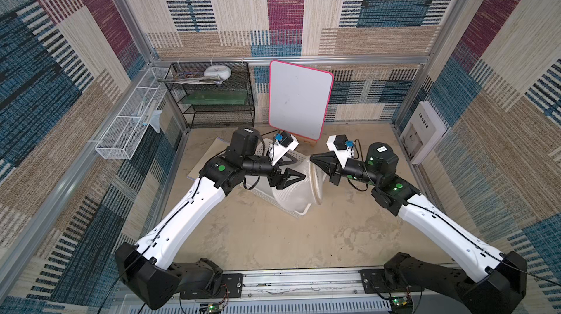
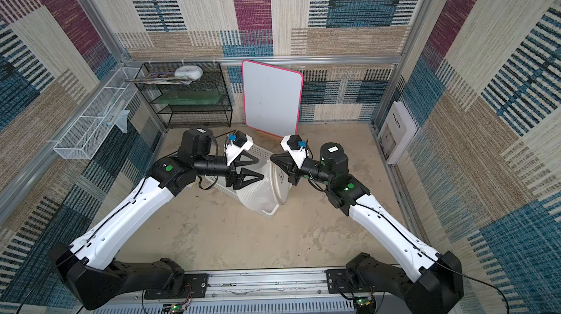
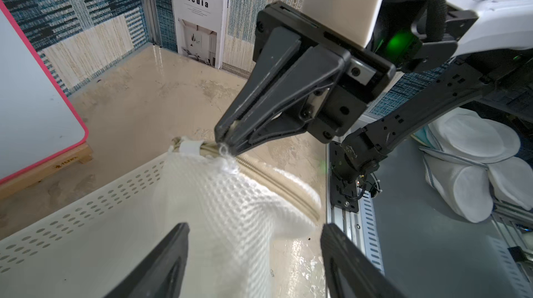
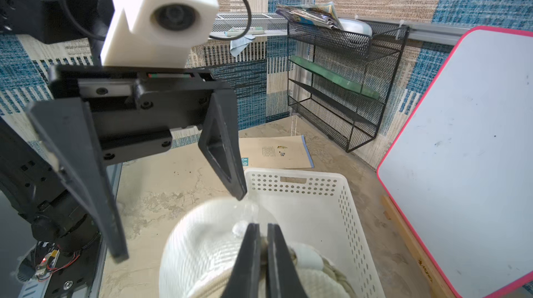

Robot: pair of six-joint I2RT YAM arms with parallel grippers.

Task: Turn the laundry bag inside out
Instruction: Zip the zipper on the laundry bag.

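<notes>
Left wrist view shows the right gripper (image 3: 223, 144) with fingers clamped together on the zip-edged rim of the laundry bag (image 3: 230, 204), which hangs from that grip over the perforated white basket (image 3: 86, 218), while the left gripper (image 3: 253, 231) holds its fingers wide apart astride the mesh, contact not discernible

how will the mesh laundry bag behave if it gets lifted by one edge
Probably floppy: the laundry bag sags from the one spot where the right gripper pinches its rim. Likely light for its size, since one small pinch holds up open mesh. The zipper rim holds a curve, so it may be somewhat stiffer.
</notes>
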